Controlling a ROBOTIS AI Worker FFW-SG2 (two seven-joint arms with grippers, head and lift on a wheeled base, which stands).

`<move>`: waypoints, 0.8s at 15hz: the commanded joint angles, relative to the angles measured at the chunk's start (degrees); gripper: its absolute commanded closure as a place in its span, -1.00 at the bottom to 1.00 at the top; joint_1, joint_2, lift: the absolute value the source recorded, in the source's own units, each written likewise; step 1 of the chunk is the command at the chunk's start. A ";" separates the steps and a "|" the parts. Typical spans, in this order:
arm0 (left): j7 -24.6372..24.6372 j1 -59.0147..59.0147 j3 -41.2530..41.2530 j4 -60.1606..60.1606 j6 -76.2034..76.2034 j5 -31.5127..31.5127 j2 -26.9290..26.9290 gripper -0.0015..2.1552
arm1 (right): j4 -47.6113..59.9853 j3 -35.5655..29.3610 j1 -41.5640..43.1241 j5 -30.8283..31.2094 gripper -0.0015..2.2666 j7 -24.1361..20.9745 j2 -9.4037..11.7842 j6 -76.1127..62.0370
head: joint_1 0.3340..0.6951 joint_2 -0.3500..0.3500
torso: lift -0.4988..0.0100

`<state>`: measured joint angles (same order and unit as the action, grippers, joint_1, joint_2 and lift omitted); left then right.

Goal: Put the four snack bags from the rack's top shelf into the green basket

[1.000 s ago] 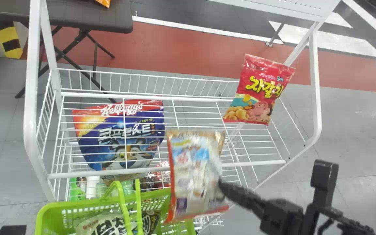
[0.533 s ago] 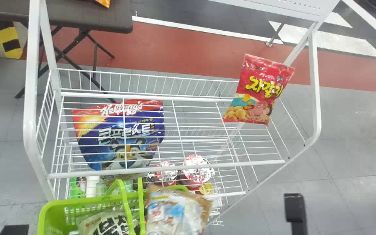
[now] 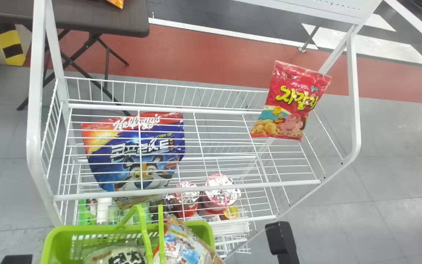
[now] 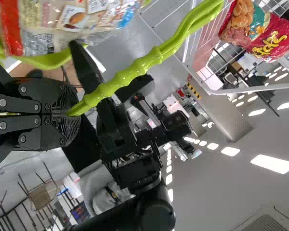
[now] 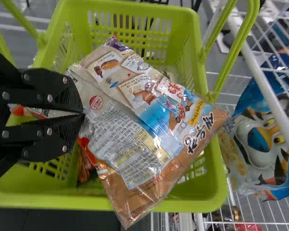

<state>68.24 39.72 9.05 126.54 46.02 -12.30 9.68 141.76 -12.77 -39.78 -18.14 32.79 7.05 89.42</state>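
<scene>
Right wrist view: end effector (image 3: 278, 240) pinches snack bag (image 5: 149, 120) over green basket (image 5: 38, 198).

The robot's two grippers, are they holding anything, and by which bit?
The right gripper pinches a snack bag by one side edge, over the green basket. The left gripper holds the basket by its handles.

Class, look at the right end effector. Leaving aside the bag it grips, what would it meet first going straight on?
Probably the inside of the green basket. The snack bag held by the right end effector hides the way, so wall, floor or contents first is unclear.
</scene>
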 commanded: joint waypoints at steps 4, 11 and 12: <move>-0.13 -0.60 0.71 -0.32 0.00 0.61 -0.18 0.63 | 0.18 -1.82 -1.17 -2.25 -0.96 7.02 0.86 0.19 | 1.00 -1.00 | 0.96; -0.13 -0.16 0.53 -0.15 0.00 0.70 -0.27 0.63 | 6.25 -7.45 0.15 -3.31 -0.93 7.72 -0.63 0.66 | 1.00 -1.00 | 0.96; -0.22 -0.25 0.62 -0.15 0.00 0.70 -0.27 0.63 | 6.25 -7.45 -0.21 -3.74 -0.93 8.60 -0.63 0.66 | 1.00 -1.00 | 0.96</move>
<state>68.09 39.54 9.59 126.37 46.03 -11.60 9.46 147.76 -20.14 -40.03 -21.94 40.81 6.40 89.73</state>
